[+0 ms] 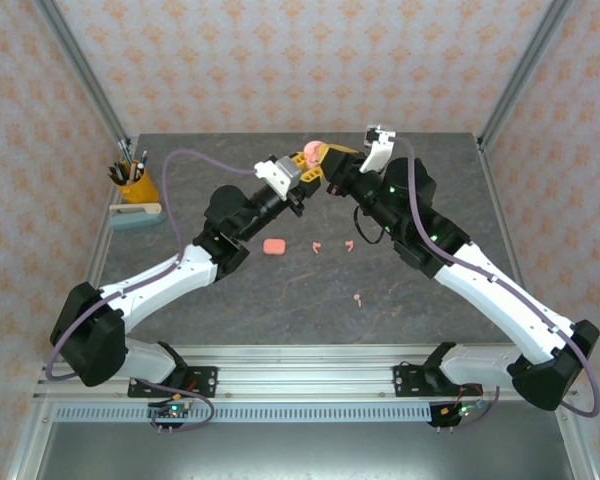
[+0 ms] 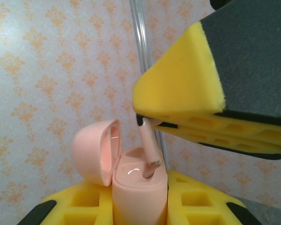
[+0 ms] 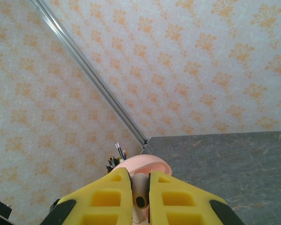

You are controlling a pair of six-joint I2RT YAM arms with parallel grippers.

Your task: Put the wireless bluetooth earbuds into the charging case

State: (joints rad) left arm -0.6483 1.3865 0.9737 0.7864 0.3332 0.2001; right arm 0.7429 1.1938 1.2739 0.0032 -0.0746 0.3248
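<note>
Top external: left tool (image 1: 308,165) clamps case (image 1: 311,152), right tool (image 1: 330,160) earbud (image 2: 149,150); three earbuds (image 1: 318,245) (image 1: 349,244) (image 1: 359,297) lie loose.

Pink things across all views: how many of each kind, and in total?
Charging cases: 2, an open case in the left tool, a closed case on the table.
Earbuds: 4, one earbud pinched in the right tool, three earbuds on the table.
Total: 6

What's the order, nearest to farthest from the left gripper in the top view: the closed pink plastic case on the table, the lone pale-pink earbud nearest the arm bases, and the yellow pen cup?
From the left gripper:
1. closed pink plastic case, centre, slightly left.
2. lone pale-pink earbud, right of it, toward the near edge.
3. yellow pen cup, far left.
</note>
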